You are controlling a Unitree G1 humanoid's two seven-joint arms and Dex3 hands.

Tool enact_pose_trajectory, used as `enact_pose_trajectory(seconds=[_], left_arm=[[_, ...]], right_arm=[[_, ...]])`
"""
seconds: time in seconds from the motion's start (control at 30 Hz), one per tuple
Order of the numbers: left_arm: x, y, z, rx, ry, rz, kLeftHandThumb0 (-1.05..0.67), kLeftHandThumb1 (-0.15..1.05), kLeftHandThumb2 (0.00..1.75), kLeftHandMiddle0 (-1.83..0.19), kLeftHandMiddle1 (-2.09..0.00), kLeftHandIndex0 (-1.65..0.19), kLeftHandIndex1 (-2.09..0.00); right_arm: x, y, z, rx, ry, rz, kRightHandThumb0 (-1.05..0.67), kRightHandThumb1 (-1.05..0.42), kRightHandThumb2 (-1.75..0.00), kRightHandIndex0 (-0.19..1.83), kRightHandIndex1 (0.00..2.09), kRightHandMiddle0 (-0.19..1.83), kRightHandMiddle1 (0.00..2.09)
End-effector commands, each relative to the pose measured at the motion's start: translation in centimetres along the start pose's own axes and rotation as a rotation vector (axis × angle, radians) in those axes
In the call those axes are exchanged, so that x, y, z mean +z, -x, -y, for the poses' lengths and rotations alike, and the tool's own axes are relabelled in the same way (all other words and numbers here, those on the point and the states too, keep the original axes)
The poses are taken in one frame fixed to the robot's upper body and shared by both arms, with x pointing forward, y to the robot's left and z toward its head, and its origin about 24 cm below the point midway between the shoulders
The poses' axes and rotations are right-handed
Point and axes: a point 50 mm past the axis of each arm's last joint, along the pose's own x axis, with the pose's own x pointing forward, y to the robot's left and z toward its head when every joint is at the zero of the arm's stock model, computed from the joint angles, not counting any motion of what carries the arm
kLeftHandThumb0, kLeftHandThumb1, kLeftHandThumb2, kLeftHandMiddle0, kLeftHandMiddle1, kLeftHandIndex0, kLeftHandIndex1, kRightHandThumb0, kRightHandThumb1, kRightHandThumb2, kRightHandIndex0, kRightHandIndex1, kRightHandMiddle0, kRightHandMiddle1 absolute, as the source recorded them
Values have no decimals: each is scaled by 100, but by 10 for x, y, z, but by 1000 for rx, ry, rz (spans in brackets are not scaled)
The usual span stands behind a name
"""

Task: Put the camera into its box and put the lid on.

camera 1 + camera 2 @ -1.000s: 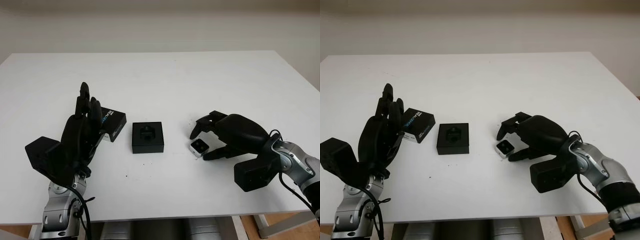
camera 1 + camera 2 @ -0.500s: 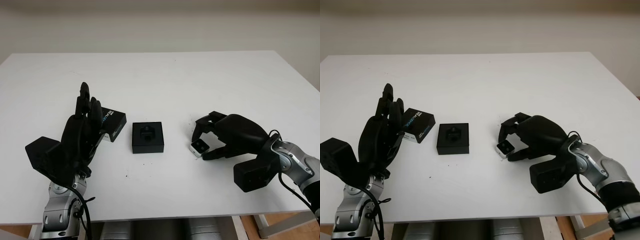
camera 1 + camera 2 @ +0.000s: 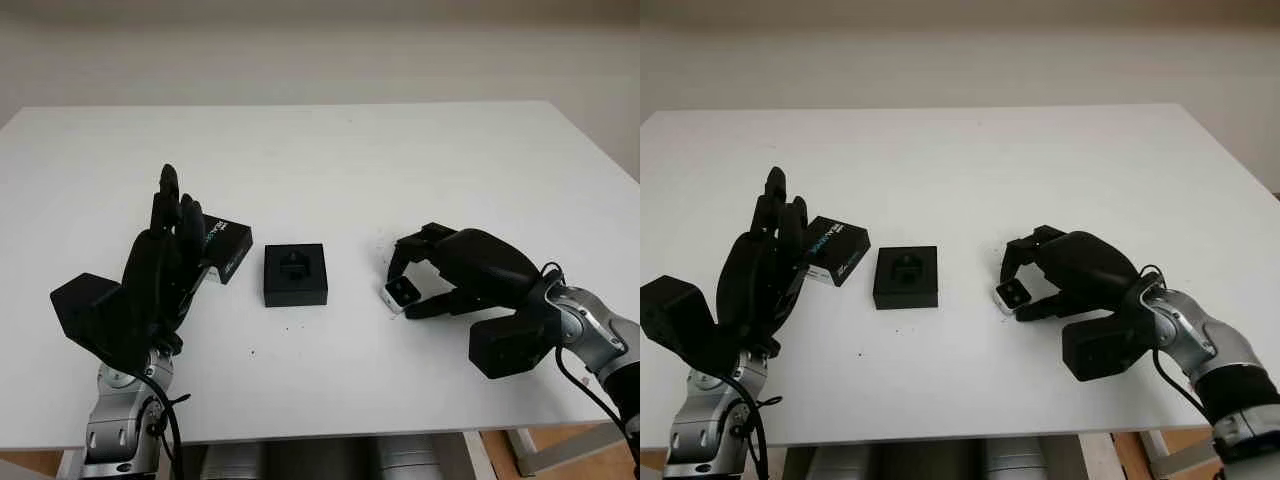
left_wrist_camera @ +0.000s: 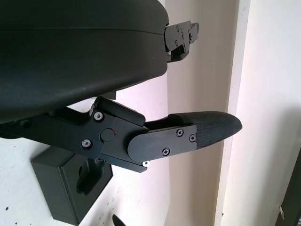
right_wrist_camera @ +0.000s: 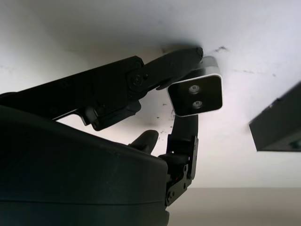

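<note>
The small silver camera (image 3: 1009,294) sits right of centre on the white table (image 3: 330,160), gripped between the thumb and fingers of my right hand (image 3: 402,291). In the right wrist view the camera (image 5: 195,94) shows two small lenses, with black fingers (image 5: 160,70) pressed against its sides. The open black box (image 3: 295,274), with a shaped recess inside, lies flat at the table's centre, a hand's width left of the camera. Its black lid (image 3: 229,250) with blue lettering lies left of the box. My left hand (image 3: 165,265) is open and held upright just left of the lid.
A corner of the black box (image 5: 277,125) shows in the right wrist view, apart from the camera. The white table stretches bare behind the objects and to the far right. Its front edge runs close to both forearms.
The right hand's fingers have closed in around the camera, which has shifted slightly. The left hand, the box and the lid have not moved.
</note>
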Motion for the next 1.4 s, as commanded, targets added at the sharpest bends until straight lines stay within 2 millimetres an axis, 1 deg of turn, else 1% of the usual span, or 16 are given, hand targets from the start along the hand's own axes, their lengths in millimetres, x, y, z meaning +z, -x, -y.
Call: enact_pose_trajectory(seconds=[0.0,0.13,0.27,0.43,0.63,0.73,0.83,1.07,1.2,1.37], left_arm=[[3,1,1,1,0,17,-74,105,58,19,0,19,0],[3,2,0,-2,0,16,-73,105,59,19,0,19,0],[3,3,0,-5,-4,12,-74,105,59,19,0,19,0],[3,3,1,-7,2,11,-73,105,59,19,0,19,0],[2,3,2,-11,5,10,-72,105,60,19,0,19,0],[2,4,2,-13,7,6,-73,105,60,19,0,19,0],[2,4,2,-13,8,6,-73,105,60,19,0,19,0],[1,3,2,-12,-2,0,-73,105,61,19,0,19,0],[2,3,2,-9,8,5,-73,105,60,19,0,19,0],[2,4,3,-9,8,-4,-73,105,61,19,0,19,0]], right_arm=[[-2,-2,2,-38,-78,-16,-46,-104,-6,18,54,33,169],[-5,-5,3,-57,-239,-62,-45,-103,-5,17,44,33,171],[-7,-8,4,-50,-350,-99,-43,-103,-6,18,27,31,172],[-3,-11,9,-45,-385,-100,-46,-105,-7,17,17,30,173],[6,-16,16,-79,-407,-78,-48,-105,-7,19,13,32,173],[14,-20,19,-111,-420,-65,-49,-105,-10,19,11,31,171],[23,-25,21,-175,-451,-48,-47,-105,-8,22,11,35,171],[50,-39,25,-279,-471,-29,-49,-105,-8,23,9,34,173],[67,-50,21,-316,-502,-10,-47,-105,-9,23,8,31,180],[79,-60,16,-340,-533,8,-47,-105,-8,24,8,31,185]])
